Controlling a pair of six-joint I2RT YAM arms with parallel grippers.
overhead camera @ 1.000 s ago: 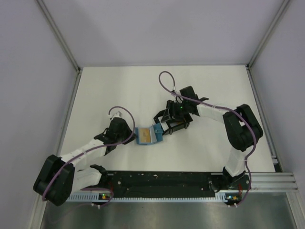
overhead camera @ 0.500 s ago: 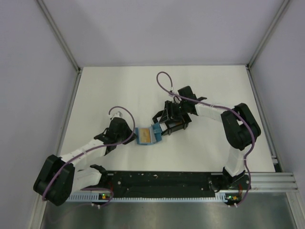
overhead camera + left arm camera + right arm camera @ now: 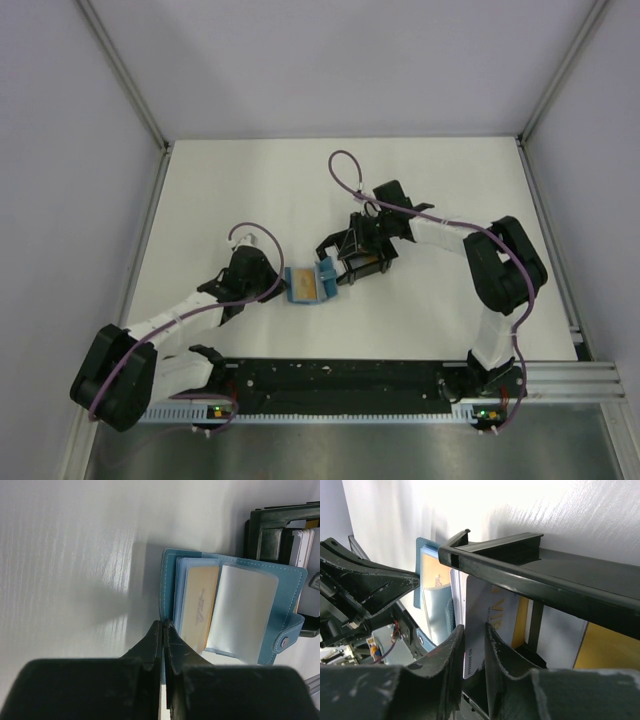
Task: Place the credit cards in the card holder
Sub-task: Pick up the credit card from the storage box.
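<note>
Left gripper (image 3: pixel 163 630): closed, empty, tip at left edge of card holder (image 3: pixel 296 597), which lies open at frame centre. Right gripper (image 3: pixel 475 632): jaws narrow about white card (image 3: pixel 487 612) standing in black tray (image 3: pixel 520 562), frame centre; clamp unconfirmed. Recommend: confirm grip, lift straight, clear its rim.

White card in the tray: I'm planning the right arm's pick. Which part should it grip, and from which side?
Probably the exposed edge of the white card, coming in through the open top of the tray with one finger on each face. It stands on edge beside other cards, and the tray walls close off its sides.
</note>
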